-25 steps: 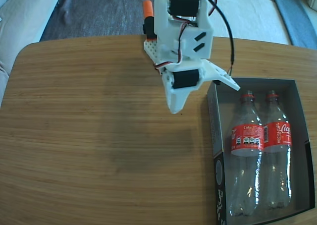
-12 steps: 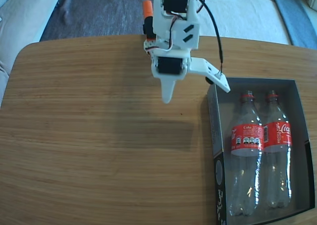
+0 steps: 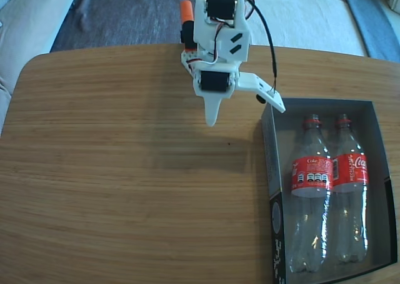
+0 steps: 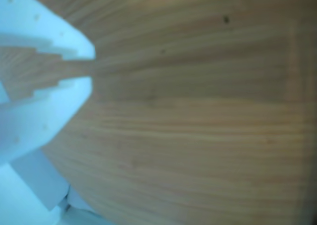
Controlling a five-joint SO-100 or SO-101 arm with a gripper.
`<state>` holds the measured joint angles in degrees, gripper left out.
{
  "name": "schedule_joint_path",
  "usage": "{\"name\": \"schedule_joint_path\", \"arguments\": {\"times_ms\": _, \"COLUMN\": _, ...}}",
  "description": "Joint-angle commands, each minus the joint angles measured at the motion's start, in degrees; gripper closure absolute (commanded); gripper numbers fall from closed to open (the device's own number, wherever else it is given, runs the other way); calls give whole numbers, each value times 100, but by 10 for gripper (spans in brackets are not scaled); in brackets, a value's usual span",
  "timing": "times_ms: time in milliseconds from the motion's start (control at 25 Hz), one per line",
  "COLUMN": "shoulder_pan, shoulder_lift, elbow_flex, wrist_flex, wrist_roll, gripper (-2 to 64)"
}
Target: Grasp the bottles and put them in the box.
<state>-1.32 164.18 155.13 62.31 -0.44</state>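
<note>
Two Coca-Cola bottles [image 3: 328, 196] are seen lying side by side inside the cardboard box [image 3: 269, 171], which sits at the right edge of the wooden table [image 3: 125, 184] in the fixed view. Both are laid lengthwise, red neck rings toward the far end of the box, red labels at mid-length, and their sides appear to touch. No cap is seen on either.

No further bottle is seen on the table outside the box, so the task is judged to be complete or all but complete as far as the pictures show; what may be left is only for the arm to be parked.

One gripper [image 3: 212, 120] is counted, held above bare table to the left of the box's far corner and clear of it. Nothing is held. In the wrist view the two white fingers [image 4: 74, 88] are shown nearly closed, with only a thin sliver of wood grain visible between them near the tips, and no object lies in that gap.

One box is counted, dark grey inside with a black outer side carrying small white print. Left of the box, the table is seen only as wood grain with a small dark speck.
</note>
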Motion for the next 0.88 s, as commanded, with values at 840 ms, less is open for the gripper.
{"name": "schedule_joint_path", "arguments": {"times_ms": 840, "shoulder_pan": 18, "shoulder_lift": 1723, "elbow_flex": 413, "wrist_flex": 536, "wrist_roll": -229, "gripper": 618}}
